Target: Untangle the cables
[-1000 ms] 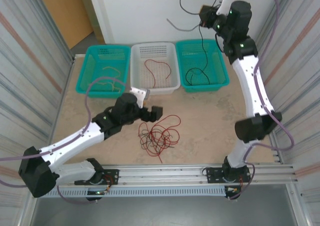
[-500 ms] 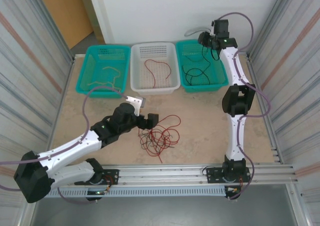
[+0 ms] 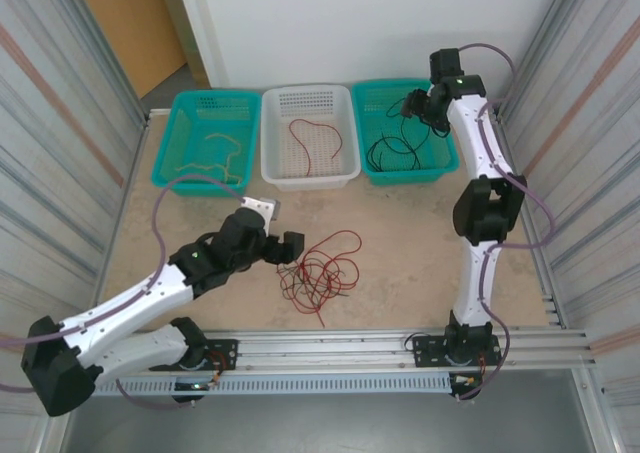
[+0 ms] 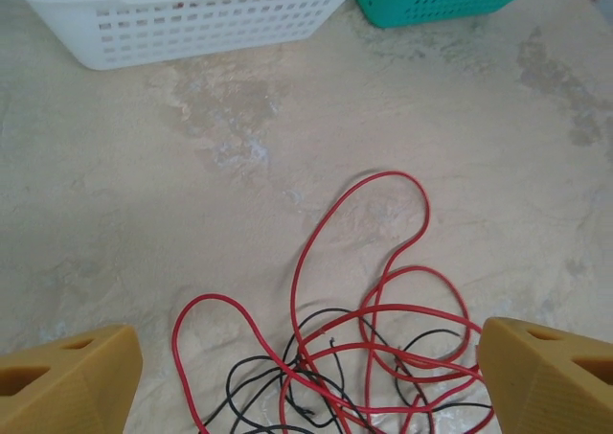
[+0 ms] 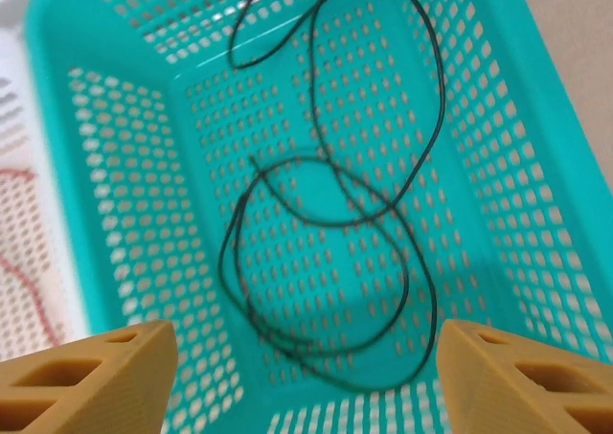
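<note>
Your right gripper (image 5: 306,372) just dropped over the teal basket (image 5: 48,118), right of the white basket (image 3: 305,91), and spread its jaws. The black cable (image 5: 222,257) is loose inside now, lying in loops, so one's sorted. Left gripper (image 4: 306,367) hangs wide open and empty over the tangle (image 4: 383,338) just in front of the white basket, its red loop pointing at it.

Lab cell, corrugated metal walls (image 3: 60,123)
</note>
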Controlling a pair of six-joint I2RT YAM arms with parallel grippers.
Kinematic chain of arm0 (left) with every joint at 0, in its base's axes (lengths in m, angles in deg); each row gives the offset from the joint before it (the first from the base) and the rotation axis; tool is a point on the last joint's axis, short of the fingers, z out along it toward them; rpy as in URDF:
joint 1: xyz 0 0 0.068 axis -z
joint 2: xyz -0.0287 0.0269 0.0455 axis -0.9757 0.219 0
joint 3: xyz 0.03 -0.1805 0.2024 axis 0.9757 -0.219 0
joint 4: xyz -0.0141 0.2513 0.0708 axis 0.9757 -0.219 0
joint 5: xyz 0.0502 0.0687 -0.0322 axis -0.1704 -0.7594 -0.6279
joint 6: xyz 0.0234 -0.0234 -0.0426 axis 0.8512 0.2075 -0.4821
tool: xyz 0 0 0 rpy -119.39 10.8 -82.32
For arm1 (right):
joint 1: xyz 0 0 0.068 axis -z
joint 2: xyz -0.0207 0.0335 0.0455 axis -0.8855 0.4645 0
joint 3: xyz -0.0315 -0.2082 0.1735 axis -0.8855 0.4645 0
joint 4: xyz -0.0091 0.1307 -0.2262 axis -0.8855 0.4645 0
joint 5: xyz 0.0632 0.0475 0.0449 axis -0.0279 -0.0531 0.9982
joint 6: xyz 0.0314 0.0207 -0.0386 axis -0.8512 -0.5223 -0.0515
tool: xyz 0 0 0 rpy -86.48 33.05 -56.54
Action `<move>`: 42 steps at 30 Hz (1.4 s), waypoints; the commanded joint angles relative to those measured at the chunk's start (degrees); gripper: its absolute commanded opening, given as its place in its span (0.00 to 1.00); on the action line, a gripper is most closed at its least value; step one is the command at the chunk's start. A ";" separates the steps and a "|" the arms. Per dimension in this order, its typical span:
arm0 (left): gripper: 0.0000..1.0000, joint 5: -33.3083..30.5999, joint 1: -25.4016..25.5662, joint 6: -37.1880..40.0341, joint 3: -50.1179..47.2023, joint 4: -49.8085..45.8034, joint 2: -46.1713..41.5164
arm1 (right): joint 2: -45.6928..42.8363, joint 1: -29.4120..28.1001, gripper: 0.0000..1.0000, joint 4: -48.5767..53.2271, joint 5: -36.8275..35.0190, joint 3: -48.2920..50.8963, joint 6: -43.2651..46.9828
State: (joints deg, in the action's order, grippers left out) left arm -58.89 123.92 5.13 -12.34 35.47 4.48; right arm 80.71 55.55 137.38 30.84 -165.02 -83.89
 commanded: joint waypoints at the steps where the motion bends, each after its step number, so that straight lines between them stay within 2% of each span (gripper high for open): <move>1: 0.90 0.22 -0.21 -3.10 -1.25 -2.77 -2.77 | -12.53 -6.42 0.71 1.70 -3.39 5.17 0.95; 3: 0.90 -0.28 -0.25 -4.98 -1.96 -4.26 -4.00 | -19.64 -11.20 0.71 -0.10 -5.14 12.19 1.57; 7: 0.88 0.44 -1.09 -8.88 -5.17 -4.83 -8.74 | -35.02 -24.10 0.72 -9.12 -6.68 35.34 -1.10; 10: 0.85 7.47 -4.01 -10.87 -6.04 -4.35 -10.85 | -42.33 -33.93 0.72 -15.11 -7.69 48.90 -5.61; 12: 0.83 8.26 -4.34 -12.15 -6.19 -4.56 -12.15 | -44.92 -39.67 0.72 -17.75 -10.24 55.34 -8.37; 15: 0.80 4.59 -4.47 -15.13 -7.13 -5.27 -15.55 | -45.46 -44.95 0.70 -21.57 -8.59 62.24 -12.41; 18: 0.78 3.86 -5.15 -15.39 -7.87 -4.85 -17.91 | -42.37 -49.65 0.68 -20.96 -9.68 63.82 -13.94; 23: 0.75 4.53 -5.46 -14.58 -6.70 -6.12 -16.64 | -37.57 -51.31 0.64 -20.68 -11.88 65.31 -15.89; 28: 0.74 3.29 -5.43 -13.49 -5.86 -8.04 -17.28 | -33.65 -49.12 0.54 -23.51 -8.19 65.71 -15.89; 37: 0.73 1.35 -5.52 -10.29 -4.46 -10.89 -18.11 | -31.00 -49.23 0.43 -24.43 -8.58 67.01 -16.65; 39: 0.73 0.75 -5.52 -9.76 -3.43 -12.08 -17.90 | -30.83 -49.25 0.45 -24.26 -8.47 67.42 -17.15; 42: 0.73 1.19 -5.47 -8.75 -2.81 -12.18 -17.74 | -31.66 -50.00 0.53 -24.32 -8.50 67.34 -16.78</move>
State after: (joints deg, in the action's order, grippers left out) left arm -56.38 118.69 -5.77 -17.54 24.35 -13.03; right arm 48.91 6.35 112.85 22.09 -98.42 -99.83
